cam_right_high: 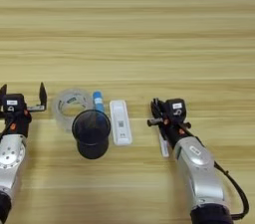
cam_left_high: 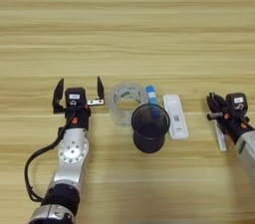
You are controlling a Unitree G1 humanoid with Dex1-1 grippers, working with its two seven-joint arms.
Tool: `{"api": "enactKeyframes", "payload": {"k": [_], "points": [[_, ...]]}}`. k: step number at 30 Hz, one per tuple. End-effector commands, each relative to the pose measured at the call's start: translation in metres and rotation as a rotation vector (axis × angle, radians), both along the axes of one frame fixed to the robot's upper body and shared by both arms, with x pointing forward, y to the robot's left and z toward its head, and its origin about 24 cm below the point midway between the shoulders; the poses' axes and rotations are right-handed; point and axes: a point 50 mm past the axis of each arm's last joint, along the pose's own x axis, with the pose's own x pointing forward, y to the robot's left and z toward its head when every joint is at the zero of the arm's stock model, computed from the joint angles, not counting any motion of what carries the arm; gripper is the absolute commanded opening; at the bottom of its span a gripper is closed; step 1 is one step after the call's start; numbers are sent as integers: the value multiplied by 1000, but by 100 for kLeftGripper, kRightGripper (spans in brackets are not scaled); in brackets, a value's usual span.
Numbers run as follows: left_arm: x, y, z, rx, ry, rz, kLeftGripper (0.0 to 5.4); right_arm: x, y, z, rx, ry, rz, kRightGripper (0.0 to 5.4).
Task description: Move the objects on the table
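Light wood-grain table (cam_left_high: 129, 24) fills both views, plank stripes running across. Left arm comes up from the near left edge, left gripper (cam_left_high: 78, 91) resting low over the table with its two black fingers spread wide, nothing between them; it sits just left of the tape roll, not touching it. Right arm comes up from the near right, right gripper (cam_right_high: 158, 111) with fingers drawn close together right at the top end of the marker; cannot tell if they actually pinch it. Dark see-through plastic cup (cam_left_high: 149, 128) stands upright near centre, mouth up, its rim overlapping the near edge of the tape roll and the lower part of the blue tube. Clear tape roll (cam_left_high: 122, 102) lies flat just left and behind the cup. White test cassette (cam_left_high: 175, 116) lies flat just right of the cup, long axis pointing away. Slim white marker (cam_right_high: 163, 146) lies on the table beside the right gripper's wrist. Blue tube (cam_left_high: 152, 97) lies between tape roll and cassette, partly seen through the cup.
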Motion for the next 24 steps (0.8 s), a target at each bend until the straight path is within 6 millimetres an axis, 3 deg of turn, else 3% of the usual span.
{"api": "enactKeyframes", "payload": {"k": [1, 10, 21, 24], "points": [[-1, 2, -1, 8, 12, 5, 540, 0, 5, -13, 3, 31, 7, 70], [-1, 4, -1, 10, 13, 5, 540, 5, 5, -27, 9, 36, -2, 70], [-2, 3, -1, 9, 11, 4, 540, 11, 5, -30, 20, 4, -12, 70], [-2, 3, -1, 8, 11, 4, 540, 11, 7, -29, 23, -17, -3, 111]]}}
